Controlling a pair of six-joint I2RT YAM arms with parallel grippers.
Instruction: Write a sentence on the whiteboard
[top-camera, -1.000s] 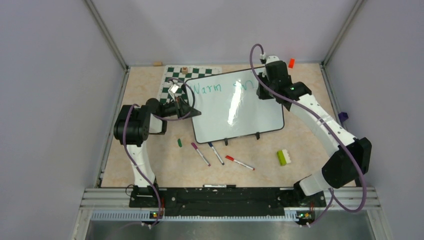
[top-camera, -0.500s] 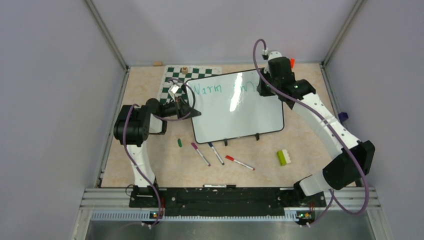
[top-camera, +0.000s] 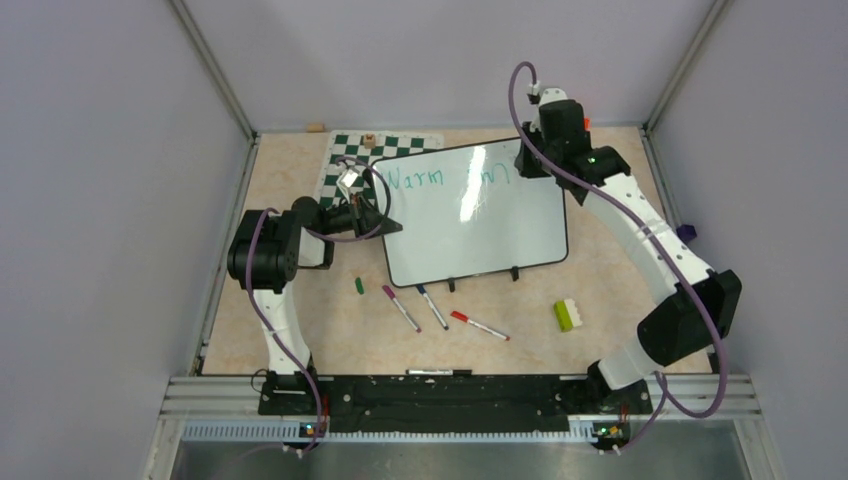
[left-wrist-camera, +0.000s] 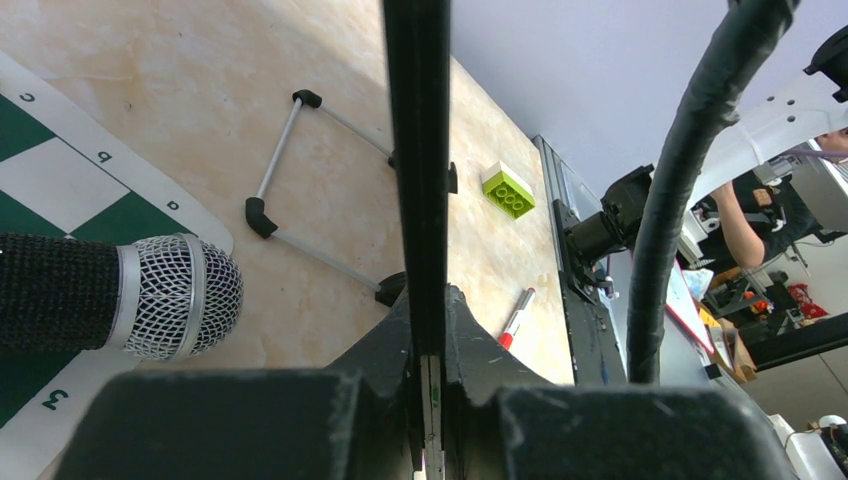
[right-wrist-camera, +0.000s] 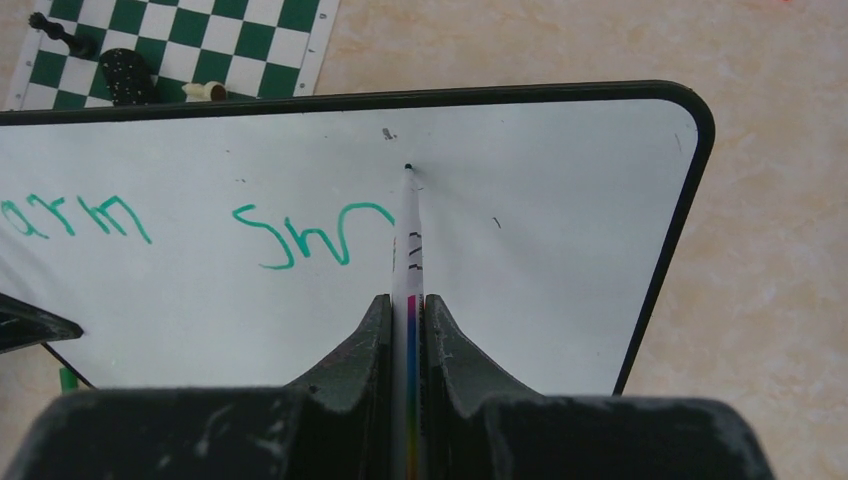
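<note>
The whiteboard lies mid-table, and its black rim runs edge-on through the left wrist view. My left gripper is shut on the board's left edge. The sentence reads "Warm Sm" in teal along the board's far side, and its last strokes show in the right wrist view. My right gripper is shut on a white marker. The marker's tip points at the board just right of and above the "Sm". Whether the tip touches the board I cannot tell.
A green-and-white chess mat with pieces lies behind the board's left corner. Purple, blue and red markers and a green cap lie in front. A green-and-white block sits front right.
My right gripper has moved with the marker toward the board's far right corner, and the "Sm" strokes look the same. The left arm and the board have not moved.
</note>
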